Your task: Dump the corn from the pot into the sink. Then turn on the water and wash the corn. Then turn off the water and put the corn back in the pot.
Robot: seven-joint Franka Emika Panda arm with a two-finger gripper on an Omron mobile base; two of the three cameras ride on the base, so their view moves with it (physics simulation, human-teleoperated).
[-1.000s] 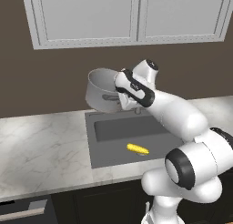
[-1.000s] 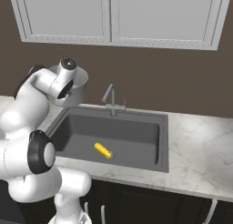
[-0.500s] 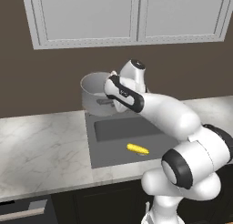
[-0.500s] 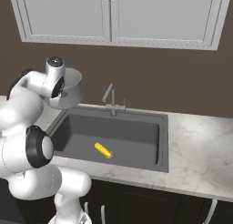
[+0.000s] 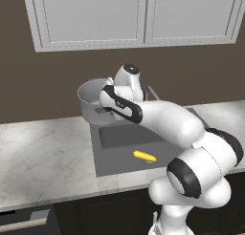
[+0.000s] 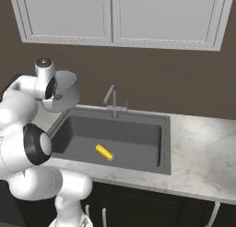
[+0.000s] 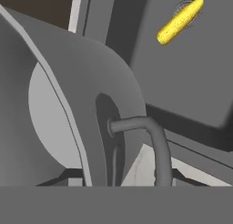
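Dumping is done: the corn (image 5: 144,156) lies in the sink (image 6: 138,129), near its front edge. The fingers, partly closed, grip the empty pot (image 5: 93,101) by its rim, above the sink's back left corner. Next, judged: set pot on surface (image 5: 43,153), then reach for the faucet (image 6: 112,100).

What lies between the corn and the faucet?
Only bare sink floor lies between the corn and the faucet, in the right base view.
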